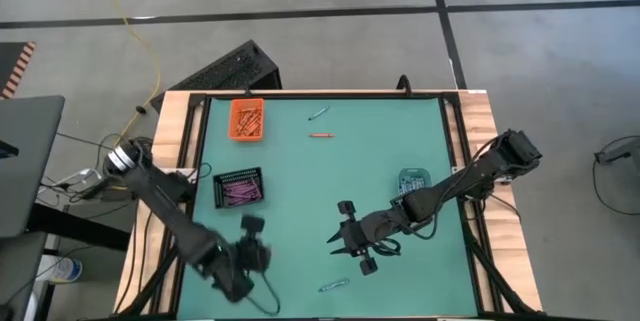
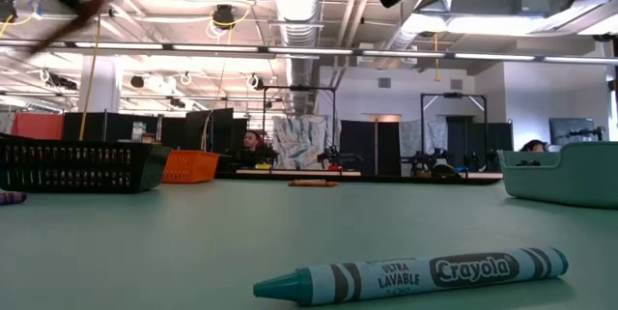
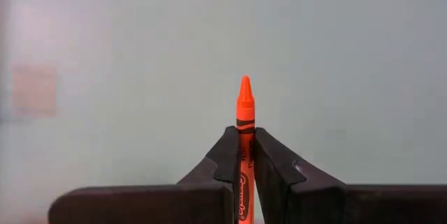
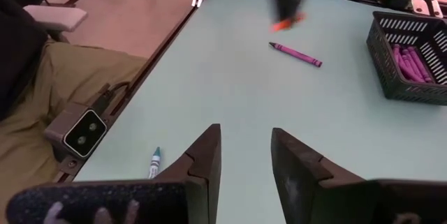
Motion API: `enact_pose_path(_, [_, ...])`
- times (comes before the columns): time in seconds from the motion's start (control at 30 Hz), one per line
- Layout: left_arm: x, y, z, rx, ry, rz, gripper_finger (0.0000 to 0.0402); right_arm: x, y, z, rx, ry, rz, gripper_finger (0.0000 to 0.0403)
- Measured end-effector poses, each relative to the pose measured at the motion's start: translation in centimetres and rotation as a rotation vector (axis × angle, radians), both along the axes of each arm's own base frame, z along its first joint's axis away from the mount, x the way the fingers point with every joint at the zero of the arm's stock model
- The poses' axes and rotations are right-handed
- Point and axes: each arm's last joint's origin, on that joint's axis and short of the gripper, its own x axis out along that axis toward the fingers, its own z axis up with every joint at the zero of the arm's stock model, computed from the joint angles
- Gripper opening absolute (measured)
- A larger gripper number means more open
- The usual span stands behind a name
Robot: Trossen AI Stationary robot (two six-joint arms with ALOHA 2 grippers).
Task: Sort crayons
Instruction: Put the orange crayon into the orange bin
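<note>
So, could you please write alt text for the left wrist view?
The left gripper is shut on an orange crayon, whose pointed tip sticks out past the two dark fingers. Behind it lies a plain pale green table.

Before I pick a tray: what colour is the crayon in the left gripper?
Orange crayon, clearest in the left wrist view.

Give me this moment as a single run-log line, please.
left gripper: shut on orange crayon, lifted | right gripper: open, empty, above table | teal crayon: loose near table edge
</note>
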Motion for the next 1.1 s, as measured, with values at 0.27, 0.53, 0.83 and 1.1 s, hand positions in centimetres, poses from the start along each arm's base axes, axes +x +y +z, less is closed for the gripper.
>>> enact_pose_path(0.27, [-0.3,15.6,6.3,0.115,-0.216,0.448,0.0012,-0.1,0.0,-0.1,-0.007,0.011,-0.002,0.0118])
enact_pose_path(0.53, [-5.4,30.7,4.2,-0.135,-0.347,0.884,0.0012,-0.4,-0.6,-1.5,-0.037,0.008,-0.028,0.0118])
enact_pose_path(0.83, [-9.1,39.6,-0.7,-0.384,-0.342,1.212,0.0012,0.0,-1.7,-1.9,-0.021,-0.001,-0.067,0.0118])
enact_pose_path(1.1, [-8.5,41.7,-3.6,-0.312,-0.239,1.281,0.0032,0.5,-3.0,-1.9,-0.016,-0.002,-0.110,0.0118])
